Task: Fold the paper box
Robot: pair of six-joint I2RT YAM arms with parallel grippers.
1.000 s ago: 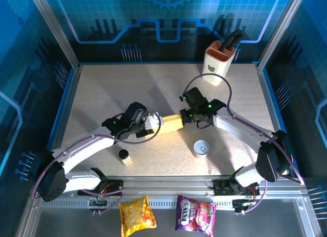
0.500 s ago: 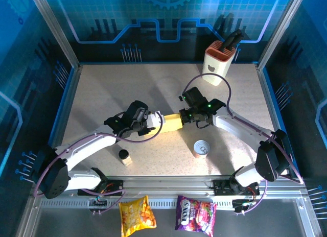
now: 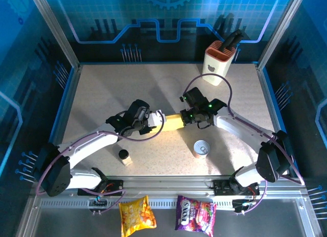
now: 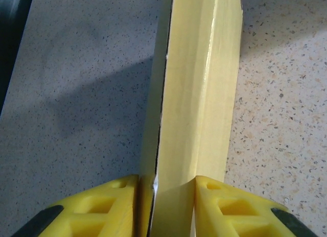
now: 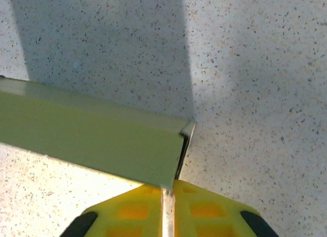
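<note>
The paper box point(image 3: 172, 122) is held as a narrow yellow bar above the table, beyond the tin can point(image 3: 202, 148) and to its left; its long axis runs left to right, the right end angled slightly farther from the can; the left end is clamped between the pads of the left gripper point(image 4: 173, 188), with the box stretching straight ahead of it; at the right end a thin wall edge is pinched by the right gripper point(image 5: 167, 193), the box running off sideways from it; neither arm is judged nearer, one end being held by each.
</note>
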